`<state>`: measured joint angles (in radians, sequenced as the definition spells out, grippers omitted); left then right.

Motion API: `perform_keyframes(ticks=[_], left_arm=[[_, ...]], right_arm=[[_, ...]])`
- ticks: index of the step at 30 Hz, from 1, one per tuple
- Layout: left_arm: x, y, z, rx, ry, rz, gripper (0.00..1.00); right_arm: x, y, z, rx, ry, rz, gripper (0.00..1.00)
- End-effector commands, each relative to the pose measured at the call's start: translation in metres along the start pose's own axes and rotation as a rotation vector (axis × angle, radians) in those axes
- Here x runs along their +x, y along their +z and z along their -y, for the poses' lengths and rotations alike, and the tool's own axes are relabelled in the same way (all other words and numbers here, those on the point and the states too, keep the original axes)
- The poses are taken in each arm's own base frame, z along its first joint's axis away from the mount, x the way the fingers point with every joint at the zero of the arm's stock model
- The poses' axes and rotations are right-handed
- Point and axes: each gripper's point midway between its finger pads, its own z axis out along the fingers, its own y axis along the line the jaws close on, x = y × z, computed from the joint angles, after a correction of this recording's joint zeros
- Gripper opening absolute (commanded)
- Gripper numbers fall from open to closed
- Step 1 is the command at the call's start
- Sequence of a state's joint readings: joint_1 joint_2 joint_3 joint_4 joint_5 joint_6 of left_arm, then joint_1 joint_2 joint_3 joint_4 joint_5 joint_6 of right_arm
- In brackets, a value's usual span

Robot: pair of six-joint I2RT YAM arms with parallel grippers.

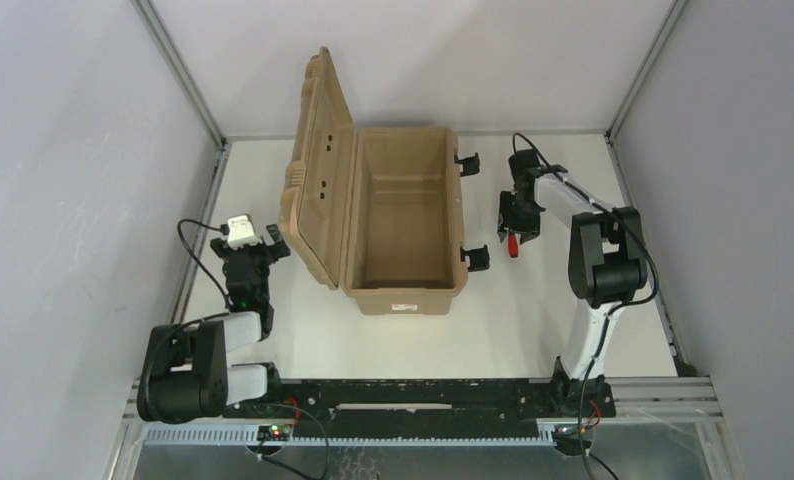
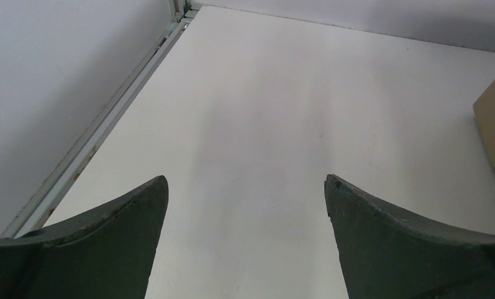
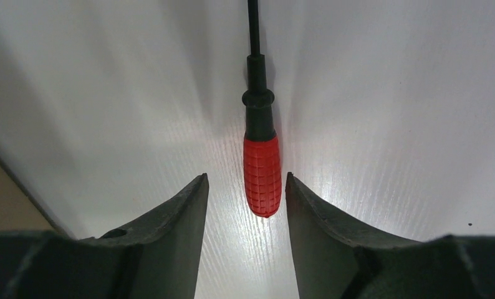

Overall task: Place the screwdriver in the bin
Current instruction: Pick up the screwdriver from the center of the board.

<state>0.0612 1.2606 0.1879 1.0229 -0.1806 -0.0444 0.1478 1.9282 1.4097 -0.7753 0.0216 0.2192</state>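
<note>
Right wrist view shows the right gripper [image 3: 245, 179] partly open, holding nothing, jaws straddling the red handle of the screwdriver [image 3: 261, 177], which lies flat toward the desk's right edge beside the open bin [image 1: 403, 298], shaft pointing straight away from the gripper.

White matte tabletop [image 1: 318, 340], evenly lit, soft glare. Pale grey walls [image 1: 63, 150] on left, far, right edges. Aluminium posts [image 1: 179, 70] rising at both far corners. Slotted rail [image 1: 663, 398] along near edge.
</note>
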Motion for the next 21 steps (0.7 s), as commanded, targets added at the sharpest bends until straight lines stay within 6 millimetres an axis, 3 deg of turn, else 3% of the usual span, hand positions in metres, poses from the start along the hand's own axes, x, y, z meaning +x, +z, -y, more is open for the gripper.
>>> perform_keyframes(ticks=[1, 12, 21], left_arm=[[-0.010, 0.002, -0.001, -0.001, 0.007, 0.037, 1.00], [-0.010, 0.002, 0.000, -0.001, 0.007, 0.036, 1.00], [-0.010, 0.002, 0.000, -0.001, 0.007, 0.036, 1.00]], right_arm=[[-0.004, 0.009, 0.005, 0.020, 0.017, 0.014, 0.55], [-0.003, 0.024, 0.012, 0.052, 0.023, 0.001, 0.47], [-0.001, 0.029, 0.013, 0.056, 0.028, -0.004, 0.30]])
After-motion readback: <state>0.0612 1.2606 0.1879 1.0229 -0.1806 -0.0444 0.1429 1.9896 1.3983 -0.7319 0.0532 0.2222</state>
